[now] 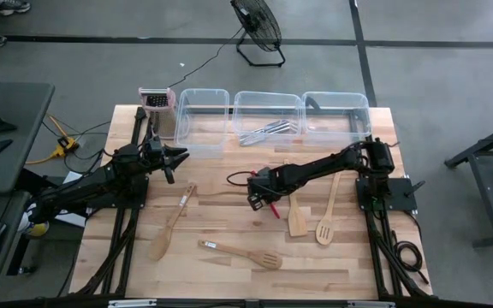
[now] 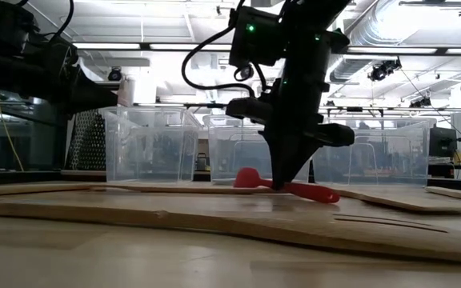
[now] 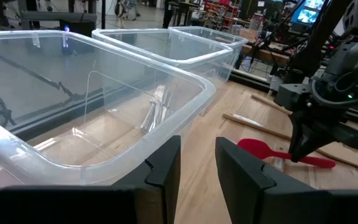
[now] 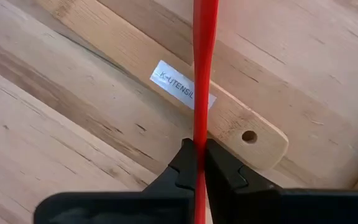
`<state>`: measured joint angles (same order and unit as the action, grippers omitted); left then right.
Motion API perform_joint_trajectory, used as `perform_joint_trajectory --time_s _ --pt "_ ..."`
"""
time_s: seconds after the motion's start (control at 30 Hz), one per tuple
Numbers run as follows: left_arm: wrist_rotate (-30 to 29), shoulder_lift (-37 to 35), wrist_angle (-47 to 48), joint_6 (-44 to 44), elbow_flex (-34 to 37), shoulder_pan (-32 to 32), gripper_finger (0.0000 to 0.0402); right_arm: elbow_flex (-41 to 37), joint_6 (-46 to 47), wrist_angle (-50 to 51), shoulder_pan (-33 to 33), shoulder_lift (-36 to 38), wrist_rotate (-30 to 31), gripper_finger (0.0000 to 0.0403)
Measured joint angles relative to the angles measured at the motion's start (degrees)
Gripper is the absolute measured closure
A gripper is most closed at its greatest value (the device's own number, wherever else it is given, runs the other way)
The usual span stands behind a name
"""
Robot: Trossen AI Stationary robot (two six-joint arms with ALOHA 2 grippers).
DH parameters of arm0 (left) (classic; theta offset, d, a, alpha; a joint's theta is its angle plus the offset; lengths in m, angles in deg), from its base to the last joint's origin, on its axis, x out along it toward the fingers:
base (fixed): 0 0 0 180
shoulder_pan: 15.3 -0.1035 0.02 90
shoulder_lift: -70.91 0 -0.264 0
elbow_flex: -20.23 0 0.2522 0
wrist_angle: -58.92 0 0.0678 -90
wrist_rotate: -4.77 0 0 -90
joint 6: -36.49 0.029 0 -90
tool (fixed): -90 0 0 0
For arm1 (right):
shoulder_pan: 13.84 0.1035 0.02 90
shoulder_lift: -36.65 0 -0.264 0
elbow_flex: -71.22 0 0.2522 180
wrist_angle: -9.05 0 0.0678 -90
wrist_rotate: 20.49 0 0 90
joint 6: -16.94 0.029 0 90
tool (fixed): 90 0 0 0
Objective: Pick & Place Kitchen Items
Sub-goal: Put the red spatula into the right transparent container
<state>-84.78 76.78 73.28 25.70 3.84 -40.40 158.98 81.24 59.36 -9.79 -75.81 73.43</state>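
Right gripper clamped on red spatula handle, in front of middle clear tub, left gripper slightly parted, empty

Our right arm reaches in low across the middle of the desk, wrist bent down, its dark two-finger gripper pinched tight, fingertips at the desk surface. Our left arm waits on the left side, raised clear, its dark two-finger gripper pointing forward with a narrow gap between the fingers.
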Motion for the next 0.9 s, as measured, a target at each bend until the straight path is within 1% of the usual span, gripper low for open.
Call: perform_joint_trajectory --time_s 0.5,0.67,0.9 --pt "0.0 0.0 0.0 0.0 0.0 0.0 0.03 0.0 0.0 -2.5 0.0 0.7 -2.1 0.0399" --pt "0.0 0.0 0.0 0.0 0.0 0.0 0.03 0.0 -0.1 -2.5 0.0 3.4 -1.7 0.0399" --pt "-0.2 0.0 0.0 0.0 0.0 0.0 0.03 0.1 -1.4 -3.8 0.0 9.5 -0.9 0.0399"
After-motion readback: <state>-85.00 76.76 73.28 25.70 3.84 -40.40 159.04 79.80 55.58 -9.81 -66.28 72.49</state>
